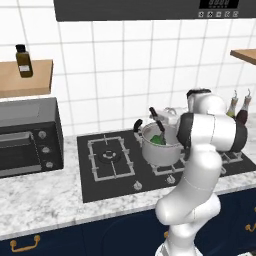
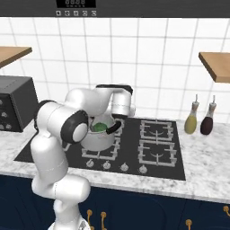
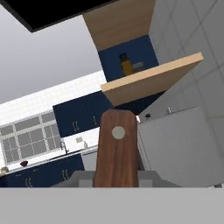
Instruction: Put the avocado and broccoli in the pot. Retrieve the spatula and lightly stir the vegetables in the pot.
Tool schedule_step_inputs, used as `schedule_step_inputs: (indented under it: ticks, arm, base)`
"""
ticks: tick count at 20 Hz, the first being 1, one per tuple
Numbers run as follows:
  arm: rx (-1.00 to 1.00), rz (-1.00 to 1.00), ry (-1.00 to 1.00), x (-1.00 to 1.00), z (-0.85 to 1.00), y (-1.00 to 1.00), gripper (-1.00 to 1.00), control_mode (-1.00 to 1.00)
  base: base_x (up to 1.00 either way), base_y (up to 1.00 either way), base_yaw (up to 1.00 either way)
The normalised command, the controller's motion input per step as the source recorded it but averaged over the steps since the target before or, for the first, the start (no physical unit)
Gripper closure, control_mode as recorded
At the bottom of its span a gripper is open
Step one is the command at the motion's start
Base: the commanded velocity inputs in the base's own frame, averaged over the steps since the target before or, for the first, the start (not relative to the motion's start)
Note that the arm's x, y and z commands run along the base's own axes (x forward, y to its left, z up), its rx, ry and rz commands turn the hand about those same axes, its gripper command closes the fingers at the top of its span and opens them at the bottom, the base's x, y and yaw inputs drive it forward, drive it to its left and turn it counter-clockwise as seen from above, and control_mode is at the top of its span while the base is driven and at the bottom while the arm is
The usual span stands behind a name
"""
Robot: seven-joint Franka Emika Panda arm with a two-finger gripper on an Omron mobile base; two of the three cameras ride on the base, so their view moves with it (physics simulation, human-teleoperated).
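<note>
While the arm leans across the stove with its hand hidden behind its own elbow in the right base view, your biggest risk is the pot itself: it stands on the burner nearest the arm's side of the stove, a shiny steel cylinder with black side handles, and a stir that pushes too hard against its wall could slide it off the grate or tip it. Next in size is the spatula; the hand view looks straight along its brown wooden handle, and the gripper is closed on that handle, though you cannot see the fingertips plainly there. In the left base view the dark handle rises slanted out of the pot's mouth, so the blade is down inside, where you cannot see it. If the hold is near the handle's end, a sideways load at the blade may twist the tool in the grip or pull it loose. Smallest are the vegetables, a green clump lying in the pot close to the spatula; a quick sweep could flick a piece over the rim onto the stove, or press the soft pieces against the wall. You cannot tell broccoli from avocado at this size, so keep the strokes short and shallow.
</note>
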Motion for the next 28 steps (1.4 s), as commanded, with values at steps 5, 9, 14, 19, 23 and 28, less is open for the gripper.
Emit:
schedule_step_inputs:
  ticks: [5, 9, 14, 19, 23, 28]
  arm:
    - [-0.01, 0.01, -0.28, -0.09, -0.32, -0.04, 1.00, -1.00]
    - [-0.02, -0.01, -0.13, 0.17, -0.01, -0.33, 1.00, -1.00]
    - [0.20, 0.01, -0.02, -0.32, 0.21, 0.36, 1.00, -1.00]
    - [0.27, 0.01, 0.03, -0.08, 0.03, 0.24, 1.00, -1.00]
    - [0.18, 0.00, 0.02, -0.03, -0.01, 0.08, 1.00, -1.00]
    - [-0.06, 0.00, 0.00, -0.08, 0.01, 0.18, 1.00, -1.00]
  base:
    - [0.00, 0.00, 0.00]
    - [0.00, 0.00, 0.00]
    - [0.00, 0.00, 0.00]
    - [0.00, 0.00, 0.00]
    - [0.00, 0.00, 0.00]
    - [0.00, 0.00, 0.00]
